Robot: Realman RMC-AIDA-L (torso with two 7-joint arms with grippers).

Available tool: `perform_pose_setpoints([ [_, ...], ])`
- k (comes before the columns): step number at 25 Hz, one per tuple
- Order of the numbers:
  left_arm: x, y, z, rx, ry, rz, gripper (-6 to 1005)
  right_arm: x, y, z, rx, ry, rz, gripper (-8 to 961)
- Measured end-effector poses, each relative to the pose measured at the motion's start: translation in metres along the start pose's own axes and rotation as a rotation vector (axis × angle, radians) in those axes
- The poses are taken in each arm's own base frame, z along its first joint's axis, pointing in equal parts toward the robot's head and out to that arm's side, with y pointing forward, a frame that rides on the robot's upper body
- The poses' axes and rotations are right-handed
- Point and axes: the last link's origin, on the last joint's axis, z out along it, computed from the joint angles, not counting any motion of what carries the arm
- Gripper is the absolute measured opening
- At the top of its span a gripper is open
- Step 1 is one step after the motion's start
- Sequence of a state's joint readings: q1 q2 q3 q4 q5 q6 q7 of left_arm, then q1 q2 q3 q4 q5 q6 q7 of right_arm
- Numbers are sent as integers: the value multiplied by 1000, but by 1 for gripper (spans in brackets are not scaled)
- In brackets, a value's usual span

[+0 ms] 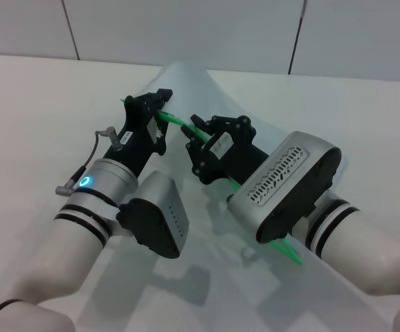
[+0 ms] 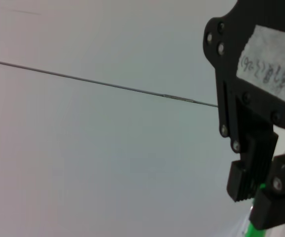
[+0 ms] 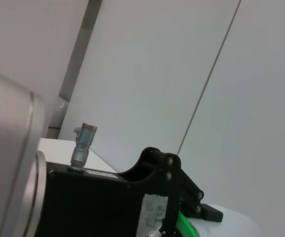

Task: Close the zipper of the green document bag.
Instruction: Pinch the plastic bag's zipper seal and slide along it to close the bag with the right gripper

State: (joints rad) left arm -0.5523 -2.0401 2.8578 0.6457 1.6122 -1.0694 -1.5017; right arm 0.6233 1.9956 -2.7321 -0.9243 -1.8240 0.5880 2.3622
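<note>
Seen from the head camera, two robot arms reach forward over a white table [image 1: 20, 97] toward the green document bag [image 1: 193, 83], a pale translucent pouch lifted off the surface between them. The left gripper [image 1: 160, 104] clamps the bright green zipper [image 1: 174, 119] at the bag's raised far end, its fingers pressed together on the strip. Just beside it, on the near side, the right gripper [image 1: 194, 135] also closes around the same green strip, which then runs back beneath the right arm and reappears behind it. The slider cannot be made out in any view. The left wrist camera adds a close look at black fingers [image 2: 246, 180] pinched over a short piece of green strip against a pale wall, which the head view shows only small. The right wrist camera shows mostly wall and the left gripper's black body, with a sliver of green below it.
</note>
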Motion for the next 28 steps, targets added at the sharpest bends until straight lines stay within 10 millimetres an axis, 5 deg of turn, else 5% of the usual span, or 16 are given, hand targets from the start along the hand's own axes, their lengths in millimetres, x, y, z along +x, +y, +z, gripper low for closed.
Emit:
perform_pose_setpoints([
  [28, 1, 1, 0, -7, 8, -3, 55, 3, 1, -2, 1, 8, 3, 87],
])
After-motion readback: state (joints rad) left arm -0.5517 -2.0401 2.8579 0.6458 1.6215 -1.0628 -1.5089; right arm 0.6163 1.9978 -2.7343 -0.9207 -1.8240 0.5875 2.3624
